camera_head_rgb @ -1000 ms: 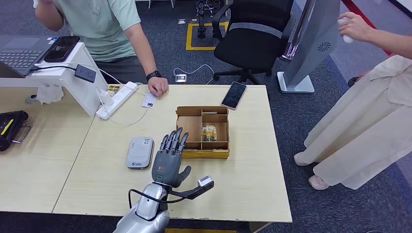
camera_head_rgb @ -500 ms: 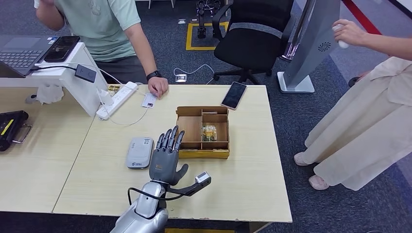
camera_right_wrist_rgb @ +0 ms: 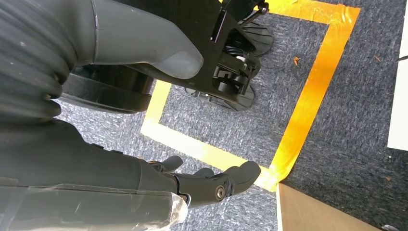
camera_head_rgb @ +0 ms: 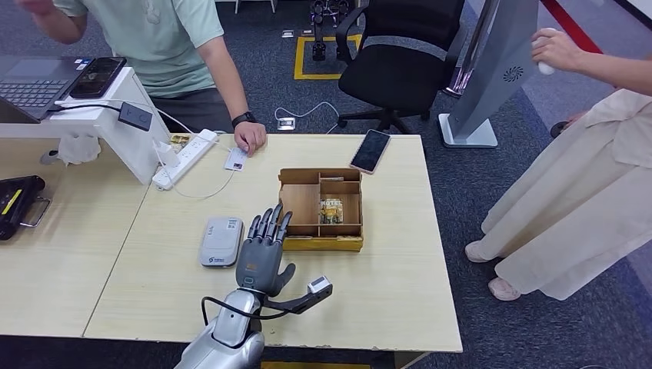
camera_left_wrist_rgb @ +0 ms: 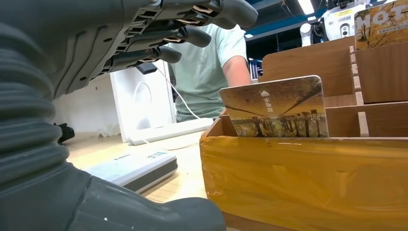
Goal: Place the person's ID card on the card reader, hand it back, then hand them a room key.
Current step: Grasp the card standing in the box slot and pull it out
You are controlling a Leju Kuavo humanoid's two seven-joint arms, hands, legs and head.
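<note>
We see the left hand [camera_head_rgb: 260, 257] at lower centre of the head view, fingers [camera_head_rgb: 265, 224] spread and holding nothing, between the grey card reader [camera_head_rgb: 221, 241] and the wooden organizer box [camera_head_rgb: 321, 201]. The ID card [camera_head_rgb: 237, 158] lies on the desk [camera_head_rgb: 400, 261] at upper centre, under a person's hand [camera_head_rgb: 251, 137]. Room key cards [camera_head_rgb: 330, 210] stand in the box; the right hand [camera_right_wrist_rgb: 144, 178] hangs over carpet, fingers [camera_right_wrist_rgb: 226, 182] loosely apart.

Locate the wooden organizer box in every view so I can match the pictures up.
Head view: the wooden organizer box sits mid-table, just right of the left hand.
Left wrist view: its taped front wall spans the lower right, a room key card standing inside.
Right wrist view: not in it; carpet and yellow floor tape.
Shared landmark: the grey card reader beside the box, also at.
</note>
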